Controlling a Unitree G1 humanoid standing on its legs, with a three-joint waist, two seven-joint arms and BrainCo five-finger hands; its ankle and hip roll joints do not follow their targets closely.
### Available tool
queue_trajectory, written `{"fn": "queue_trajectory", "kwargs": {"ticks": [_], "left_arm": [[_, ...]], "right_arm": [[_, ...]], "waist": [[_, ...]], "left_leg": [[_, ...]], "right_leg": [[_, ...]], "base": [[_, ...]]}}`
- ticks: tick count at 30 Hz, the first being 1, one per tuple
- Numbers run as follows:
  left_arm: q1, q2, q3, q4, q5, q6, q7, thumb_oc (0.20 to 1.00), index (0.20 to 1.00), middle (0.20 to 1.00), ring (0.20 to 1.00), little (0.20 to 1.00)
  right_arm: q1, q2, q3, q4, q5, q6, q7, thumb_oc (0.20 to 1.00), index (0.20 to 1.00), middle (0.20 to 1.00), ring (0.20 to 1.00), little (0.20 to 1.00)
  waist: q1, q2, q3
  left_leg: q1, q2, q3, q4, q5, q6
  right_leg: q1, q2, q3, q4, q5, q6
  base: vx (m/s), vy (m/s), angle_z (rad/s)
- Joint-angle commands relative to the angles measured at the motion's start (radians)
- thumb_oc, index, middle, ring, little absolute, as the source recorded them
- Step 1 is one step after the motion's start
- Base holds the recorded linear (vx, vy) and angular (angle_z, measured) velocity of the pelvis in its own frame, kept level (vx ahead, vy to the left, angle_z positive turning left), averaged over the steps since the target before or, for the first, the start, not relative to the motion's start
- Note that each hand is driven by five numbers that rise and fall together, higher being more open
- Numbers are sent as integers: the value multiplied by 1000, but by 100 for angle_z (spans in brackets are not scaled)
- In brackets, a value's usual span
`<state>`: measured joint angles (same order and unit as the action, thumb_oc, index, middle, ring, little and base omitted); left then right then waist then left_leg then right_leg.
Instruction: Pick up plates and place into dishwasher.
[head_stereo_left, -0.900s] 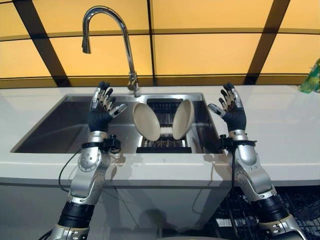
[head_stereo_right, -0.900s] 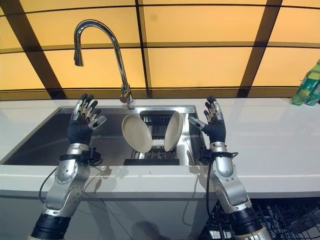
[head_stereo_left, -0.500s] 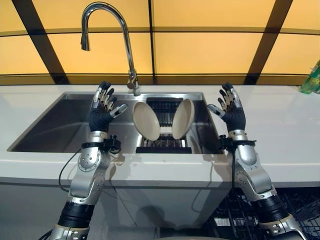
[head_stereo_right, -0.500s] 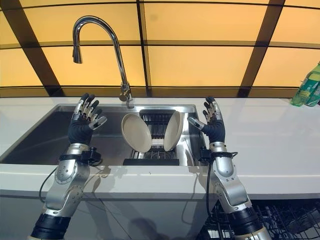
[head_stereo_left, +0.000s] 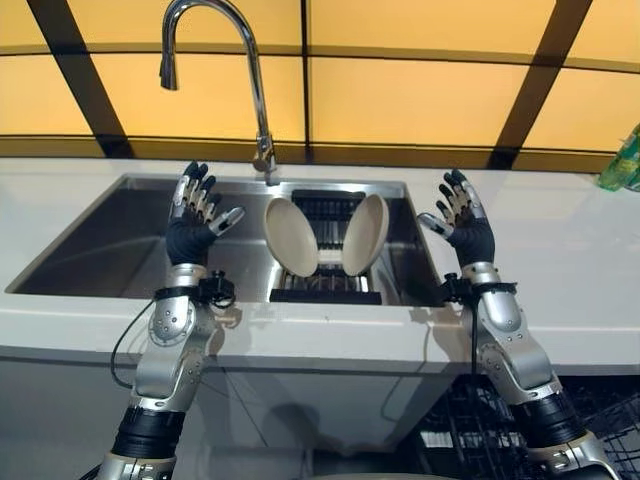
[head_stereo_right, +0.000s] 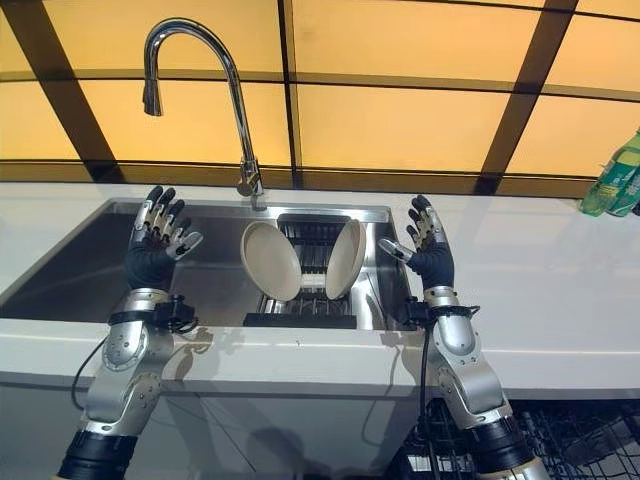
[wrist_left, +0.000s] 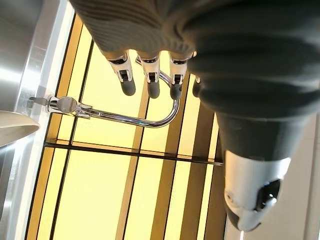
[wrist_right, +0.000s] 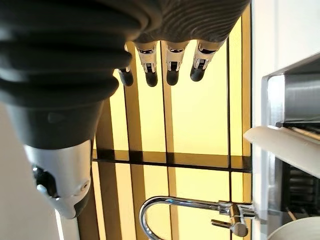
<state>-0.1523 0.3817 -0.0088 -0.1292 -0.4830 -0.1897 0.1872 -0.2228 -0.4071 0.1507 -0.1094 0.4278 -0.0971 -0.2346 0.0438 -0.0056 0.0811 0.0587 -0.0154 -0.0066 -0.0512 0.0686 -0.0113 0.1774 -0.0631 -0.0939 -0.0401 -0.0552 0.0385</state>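
Left hand (head_stereo_left: 192, 222) is raised over the sink (head_stereo_left: 110, 250), fingers spread and released, nothing held; open basin is left to its left, with a gap to the nearest plate. Left plate (head_stereo_left: 290, 236) is stood on edge in the dark rack (head_stereo_left: 325, 290) at the sink's right end, tilted outward. Right plate (head_stereo_left: 365, 234) is leaned the opposite way, so a V-shaped gap is formed between the rims. Faucet (head_stereo_left: 255, 90) is arched above and behind. Right hand (head_stereo_left: 463, 222) is held up over the sink's right edge, fingers relaxed and empty, apart from the right plate's rim. White counter (head_stereo_left: 570, 260) is seen beyond; a green bottle (head_stereo_left: 624, 158) is stood at its far right edge.
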Motion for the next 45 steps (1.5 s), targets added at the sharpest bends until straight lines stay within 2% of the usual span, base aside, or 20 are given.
{"fn": "queue_trajectory", "kwargs": {"ticks": [1, 4, 9, 10, 14, 20, 25, 31, 37, 45], "left_arm": [[-56, 73, 36, 18, 140, -38, 19, 1000, 1000, 1000, 1000, 1000], [-60, 113, 44, 43, 206, -23, 18, 1000, 1000, 1000, 1000, 1000], [-81, 258, 63, 128, 378, -34, 7, 1000, 1000, 1000, 1000, 1000], [-84, 271, 64, 134, 378, -35, 6, 1000, 1000, 1000, 1000, 1000], [-105, 393, 70, 203, 480, -80, 13, 1000, 1000, 1000, 1000, 1000], [-139, 499, 52, 259, 595, -105, 20, 1000, 1000, 1000, 1000, 1000], [-138, 530, 27, 271, 655, -118, -21, 1000, 1000, 1000, 1000, 1000], [-150, 609, -39, 305, 870, -174, 27, 1000, 1000, 1000, 1000, 1000], [-160, 669, -112, 323, 989, -186, 69, 1000, 1000, 1000, 1000, 1000], [-139, 723, -170, 385, 1122, -140, 123, 1000, 1000, 1000, 1000, 1000]], "right_arm": [[-21, -30, -46, -67, 12, -58, -18, 1000, 1000, 1000, 1000, 1000], [-9, -40, -63, -76, 28, -47, -11, 1000, 1000, 1000, 1000, 1000], [9, -56, -63, -67, 42, -37, -20, 1000, 1000, 1000, 1000, 1000], [9, -57, -63, -66, 43, -36, -20, 1000, 1000, 1000, 1000, 1000], [14, -76, -67, -59, 58, -33, -13, 1000, 1000, 1000, 1000, 1000], [33, -93, -76, -47, 71, -38, 7, 1000, 1000, 1000, 1000, 1000], [54, -97, -82, -41, 69, -42, 18, 1000, 1000, 1000, 1000, 1000], [65, -124, -81, -31, 87, -40, 32, 1000, 1000, 1000, 1000, 1000], [79, -146, -82, -17, 87, -48, 50, 1000, 1000, 1000, 1000, 1000], [87, -182, -89, -6, 104, -58, 74, 1000, 1000, 1000, 1000, 1000]], "waist": [[-1, -4, -31], [-10, 3, -46], [-23, 17, -61], [-23, 17, -61], [-34, 24, -59], [-50, 29, -57], [-57, 32, -50], [-71, 41, -38], [-82, 48, -16], [-86, 50, 10]], "left_leg": [[40, 57, -30, 60, -96, -48], [60, 52, -17, 41, -101, -47], [75, 32, 7, 36, -121, -29], [75, 30, 9, 35, -122, -27], [72, 17, 21, 33, -131, -9], [67, 6, 36, 27, -135, 8], [64, -1, 43, 27, -140, 16], [67, -9, 51, 36, -156, 22], [61, -17, 64, 47, -162, 28], [55, -24, 80, 50, -161, 31]], "right_leg": [[-75, -47, 15, 61, 31, 27], [-67, -65, 17, 51, 34, 43], [-71, -91, 31, 38, 49, 69], [-72, -92, 33, 37, 50, 70], [-86, -102, 57, 29, 64, 82], [-103, -109, 86, 24, 75, 95], [-114, -114, 101, 26, 79, 101], [-116, -126, 108, 31, 74, 111], [-125, -135, 119, 37, 80, 119], [-133, -145, 124, 34, 88, 128]], "base": [[96, 144, -3], [135, 159, -5], [131, 143, -7], [97, 115, -10], [83, 103, -5], [72, 66, -15], [80, 60, -5], [91, 65, -6], [69, 81, -4], [38, 56, -9]]}}
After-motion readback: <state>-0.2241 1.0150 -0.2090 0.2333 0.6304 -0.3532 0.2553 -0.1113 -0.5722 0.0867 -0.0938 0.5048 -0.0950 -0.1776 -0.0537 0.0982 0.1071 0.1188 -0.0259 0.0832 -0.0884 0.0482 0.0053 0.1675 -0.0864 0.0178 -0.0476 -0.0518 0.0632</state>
